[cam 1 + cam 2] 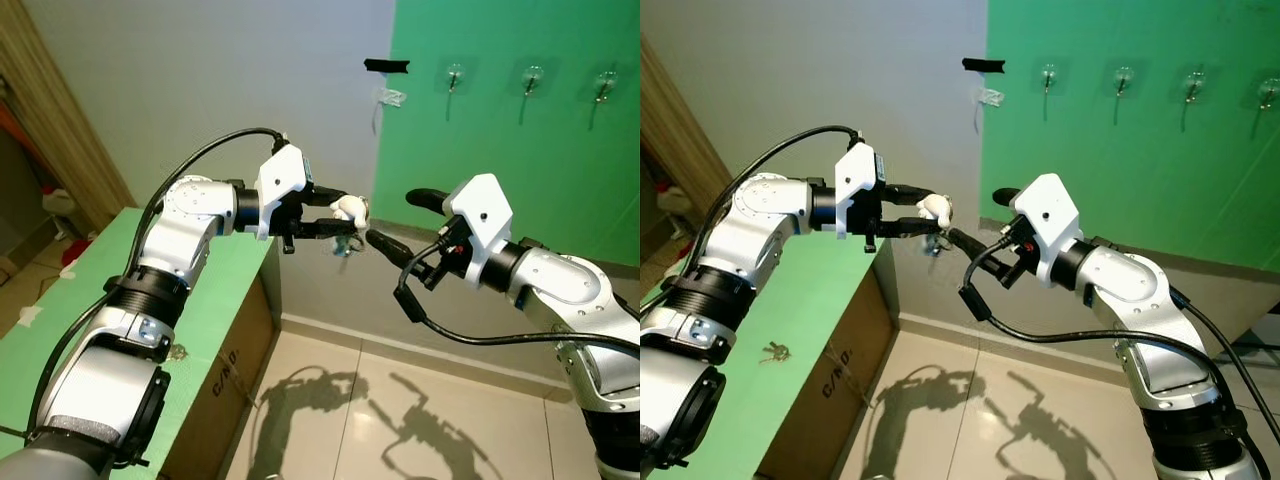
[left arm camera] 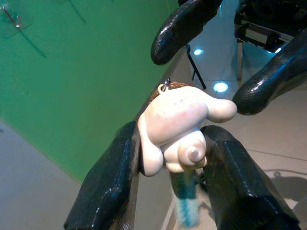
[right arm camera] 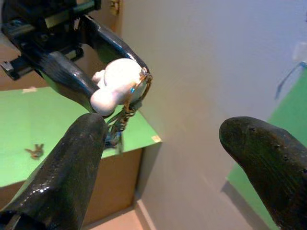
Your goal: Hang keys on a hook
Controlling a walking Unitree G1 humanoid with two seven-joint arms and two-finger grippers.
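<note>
- Green wall (image 1: 520,170), right half of frame, hooks (image 1: 454,75) in a row along top right, all bare.
- Left gripper (image 1: 340,215) mid-frame, fingers clamped on keys' white charm (image 2: 177,127); keys (image 1: 344,246) dangle below.
- Right gripper (image 1: 385,225) wide open, empty, tips beside charm.
- Step looks like handover; next: right closes on the ring, left lets go.
- Second key bunch (image 1: 775,351) on green table (image 1: 790,300), lower left.

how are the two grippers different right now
The left gripper is shut on the white charm of the keys, while the right gripper is open and holds nothing. The left reaches from over the green table; the right comes from the side of the green wall, its fingertips right next to the charm. Both have two black fingers and are raised in mid-air, pointing at each other.
</note>
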